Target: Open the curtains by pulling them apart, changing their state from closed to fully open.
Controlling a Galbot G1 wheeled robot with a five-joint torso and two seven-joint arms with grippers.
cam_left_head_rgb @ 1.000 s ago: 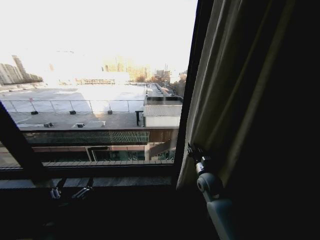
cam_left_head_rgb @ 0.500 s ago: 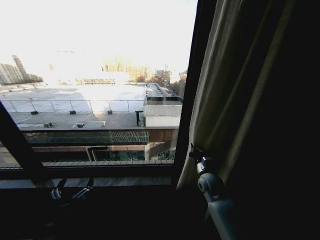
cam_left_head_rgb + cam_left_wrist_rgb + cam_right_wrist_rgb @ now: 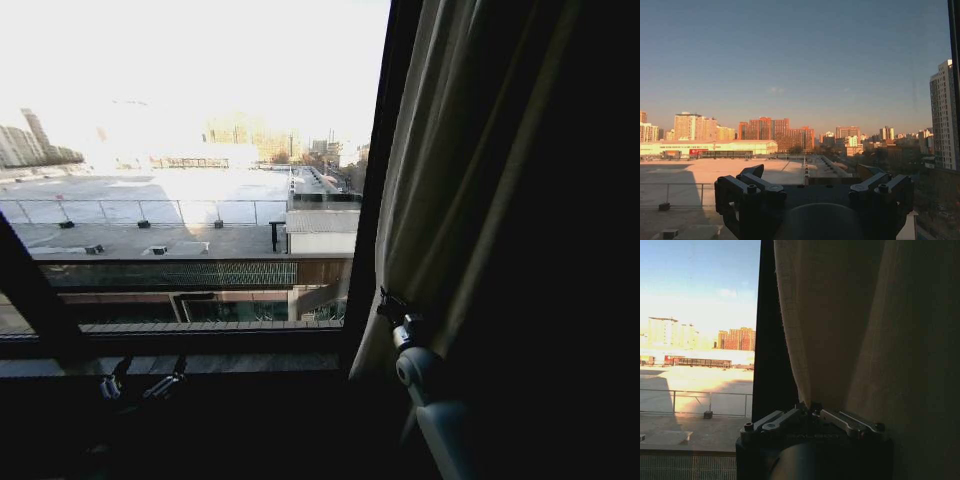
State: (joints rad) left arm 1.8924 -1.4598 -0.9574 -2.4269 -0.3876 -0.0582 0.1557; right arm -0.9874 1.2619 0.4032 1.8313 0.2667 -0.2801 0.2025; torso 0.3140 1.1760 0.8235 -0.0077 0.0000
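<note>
We see the curtain (image 3: 470, 170) hanging at the right side of the window, a cream, pleated panel gathered into deep folds that run from the top of the head view down past the sill. Its inner edge lies just beside the dark upright window frame bar (image 3: 368, 190), and the glass to the left of that bar is uncovered, giving a clear look at rooftops and distant buildings.

Our right gripper (image 3: 388, 303) sits low at the curtain's inner edge, reaching up from the pale arm below it. In the right wrist view the gripper (image 3: 810, 410) has its fingers drawn narrow together with the hem of the curtain (image 3: 850, 325) pinched between them; the fabric rises straight up out of the closed tips, and the frame bar (image 3: 769, 330) stands just beside it.

Our left gripper (image 3: 140, 385) hangs low at the left, below the window sill (image 3: 200, 340) and well apart from the curtain. In the left wrist view its fingers (image 3: 747, 187) stand wide apart with nothing between them, pointing out through the bare glass toward the skyline.

A second dark frame bar (image 3: 35, 290) slants across the lower left corner of the head view, at the left edge of the bright pane.
</note>
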